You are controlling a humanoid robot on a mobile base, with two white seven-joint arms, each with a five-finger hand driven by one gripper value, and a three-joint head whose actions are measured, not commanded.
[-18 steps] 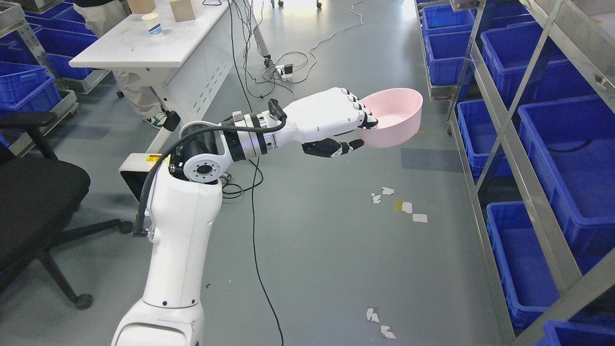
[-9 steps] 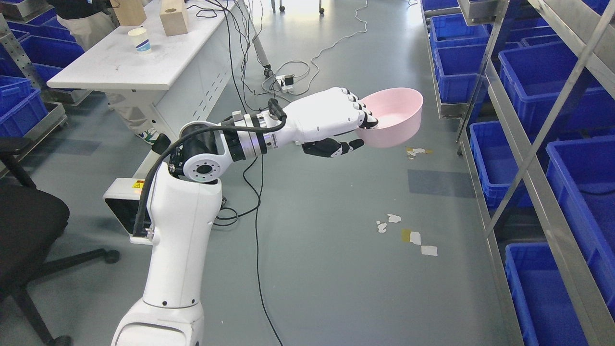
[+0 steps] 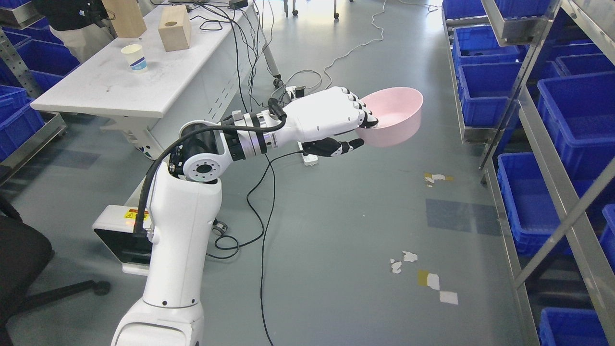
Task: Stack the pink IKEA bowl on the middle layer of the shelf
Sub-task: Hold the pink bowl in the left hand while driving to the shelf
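Pink bowl (image 3: 395,117) gripped at near rim by left hand (image 3: 336,120), above floor.

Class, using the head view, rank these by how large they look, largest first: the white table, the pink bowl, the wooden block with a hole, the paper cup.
1. White table
2. Pink bowl, nearer the camera
3. Wooden block with a hole
4. Paper cup

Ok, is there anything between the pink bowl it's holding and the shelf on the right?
Nothing visible. The left hand holds the pink bowl over bare floor, and only open floor lies between it and the metal shelf of blue bins on the right. The middle layer's own state isn't clear from here.
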